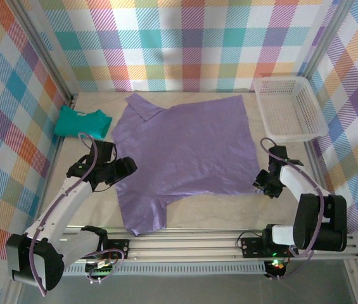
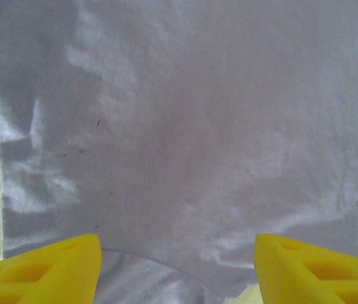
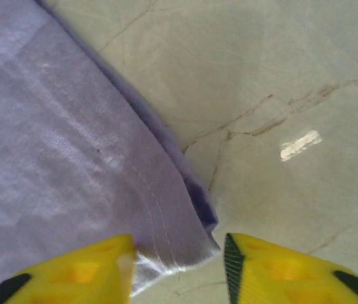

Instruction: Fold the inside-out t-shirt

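Pale table (image 1: 223,212): lavender t-shirt (image 1: 185,145) spread flat, slightly wrinkled.

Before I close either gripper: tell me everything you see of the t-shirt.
The t-shirt is lavender, a thin, soft-looking knit, spread nearly flat on the table with light wrinkles and no print showing. Its neck end points left and its hem right, with a far sleeve and a near sleeve. The open left gripper hovers over its left edge. The right gripper straddles the stitched near hem corner, jaws apart.
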`<state>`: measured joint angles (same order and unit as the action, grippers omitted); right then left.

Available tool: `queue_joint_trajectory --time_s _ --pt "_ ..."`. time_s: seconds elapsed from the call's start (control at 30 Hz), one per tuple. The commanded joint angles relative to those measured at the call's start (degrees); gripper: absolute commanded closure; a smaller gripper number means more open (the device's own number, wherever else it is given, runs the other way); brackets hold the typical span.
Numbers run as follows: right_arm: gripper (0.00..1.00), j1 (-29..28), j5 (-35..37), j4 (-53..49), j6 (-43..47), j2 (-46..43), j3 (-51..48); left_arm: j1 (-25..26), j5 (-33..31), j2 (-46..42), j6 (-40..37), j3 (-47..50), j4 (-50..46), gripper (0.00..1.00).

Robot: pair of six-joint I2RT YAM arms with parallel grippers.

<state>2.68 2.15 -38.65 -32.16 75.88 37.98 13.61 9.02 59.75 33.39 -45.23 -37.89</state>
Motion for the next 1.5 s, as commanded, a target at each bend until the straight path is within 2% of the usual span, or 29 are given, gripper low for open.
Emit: queue_joint_trajectory --time_s 0.0,0.13,0.2,0.27,0.57,0.73,1.0,1.33,1.47 --pt "0.68 0.4 -2.2 2.05 -1.02 1.22 -0.26 1.69 0.44 -0.92 -0.73 0.93 -6.15 0.35" --pt "0.9 0.48 -2.89 2.79 -0.55 0.51 0.16 3.71 -2.44 -4.51 3.68 5.34 -11.58 0.35" --pt "0.96 0.49 -3.37 3.13 0.04 -0.82 0.08 5.19 -3.64 -7.81 7.53 8.61 -13.36 0.36" --pt "0.99 0.49 -3.61 3.01 0.55 -2.2 0.08 10.17 -8.27 -9.19 11.5 8.01 -16.2 0.37" --pt "1.0 0.49 -6.27 3.46 2.32 -6.44 -0.17 18.86 -7.33 -6.85 21.23 12.85 -20.01 0.47" --pt "1.0 0.52 -7.2 3.61 3.76 -5.84 0.58 20.84 -4.02 -1.19 21.43 15.5 -14.97 0.49" --pt "1.0 0.49 -6.9 3.45 4.59 -6.66 0.45 22.58 -4.97 1.66 21.81 19.56 -11.56 0.54" --pt "1.0 0.52 -6.02 2.55 4.83 -7.02 0.02 22.71 -4.95 1.31 21.49 21.24 -7.8 0.84" --pt "1.0 0.49 -5.72 1.23 4.83 -8.14 -0.24 22.7 -4.81 0.1 21.46 21.26 -7.53 0.92"
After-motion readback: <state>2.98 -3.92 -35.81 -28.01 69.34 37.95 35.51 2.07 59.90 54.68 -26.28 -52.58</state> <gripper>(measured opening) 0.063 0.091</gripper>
